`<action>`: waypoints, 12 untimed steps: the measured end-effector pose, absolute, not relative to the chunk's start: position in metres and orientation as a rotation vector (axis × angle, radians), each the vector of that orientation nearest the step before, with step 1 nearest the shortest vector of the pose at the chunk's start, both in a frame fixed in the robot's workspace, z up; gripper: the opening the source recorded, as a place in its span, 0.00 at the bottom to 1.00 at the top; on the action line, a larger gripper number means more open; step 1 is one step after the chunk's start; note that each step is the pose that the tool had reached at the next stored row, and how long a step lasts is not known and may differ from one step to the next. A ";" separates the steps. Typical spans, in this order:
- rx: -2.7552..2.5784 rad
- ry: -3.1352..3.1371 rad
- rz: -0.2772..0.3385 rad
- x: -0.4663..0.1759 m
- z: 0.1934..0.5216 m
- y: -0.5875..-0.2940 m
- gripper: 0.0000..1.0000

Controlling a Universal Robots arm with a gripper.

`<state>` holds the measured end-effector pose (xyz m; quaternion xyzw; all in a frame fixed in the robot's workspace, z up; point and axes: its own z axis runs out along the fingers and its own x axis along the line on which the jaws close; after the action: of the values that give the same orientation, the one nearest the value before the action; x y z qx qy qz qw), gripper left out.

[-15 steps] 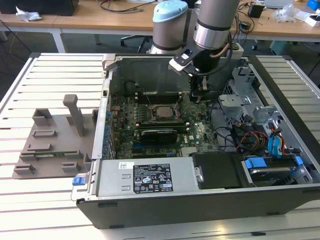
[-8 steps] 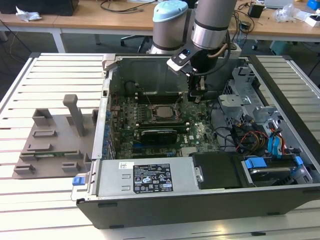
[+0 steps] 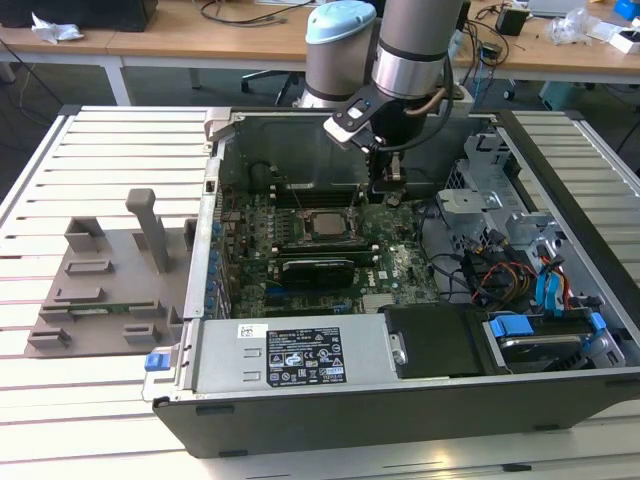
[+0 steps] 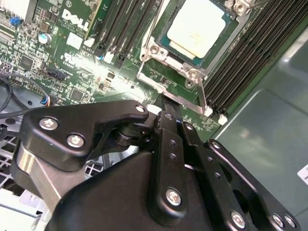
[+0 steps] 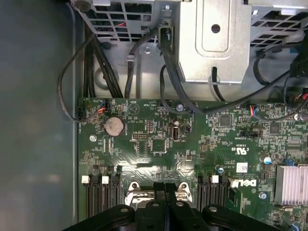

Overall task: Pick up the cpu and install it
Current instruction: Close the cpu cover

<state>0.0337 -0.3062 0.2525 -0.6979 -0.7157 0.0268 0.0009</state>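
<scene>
Sitting flat in its socket: the cpu (image 4: 197, 26), a small square chip with a matte silver-grey metal top and a thin pale edge. It is ringed by a bright steel socket frame (image 4: 159, 55) with screw heads at the corners. In the exterior view the cpu (image 3: 325, 222) is mid-board inside an open dark-grey sheet-metal computer case (image 3: 400, 425).

The board is a glossy green motherboard (image 5: 159, 125), densely populated:
- long black ribbed memory slots (image 4: 255, 53) on both sides of the socket
- a round silver coin cell (image 5: 114, 125)
- a finned aluminium heatsink (image 5: 291, 183)

Past the board edge are a bare-steel drive cage (image 5: 216, 43) with punched holes and a bundle of black rubbery cables (image 5: 103, 72). The case lies on a white slatted surface (image 3: 100, 150). A grey plastic fixture plate (image 3: 100, 275) with upright posts sits just beside the case, on the exterior view's left.

The gripper (image 5: 166, 192) is matte black with bolted linkage arms. In the first wrist view its two fingers are pressed together with just a seam between them: fully closed, nothing held. In the exterior view the gripper (image 3: 388, 190) hangs low over the board, just beside the socket on the exterior view's right. In the second wrist view the gripper (image 4: 167, 103) ends at the socket frame's edge, next to a thin steel lever (image 4: 202, 96); can't tell if it touches. The cpu is clear of the fingers.
</scene>
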 end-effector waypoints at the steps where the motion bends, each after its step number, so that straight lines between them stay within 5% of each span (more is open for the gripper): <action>1: -2.191 -2.247 0.084 0.033 0.252 -0.306 0.11; 12: -2.191 -2.247 0.084 0.019 0.252 -0.306 0.11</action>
<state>0.0190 -0.3062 0.2520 -0.6979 -0.7157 0.0268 0.0008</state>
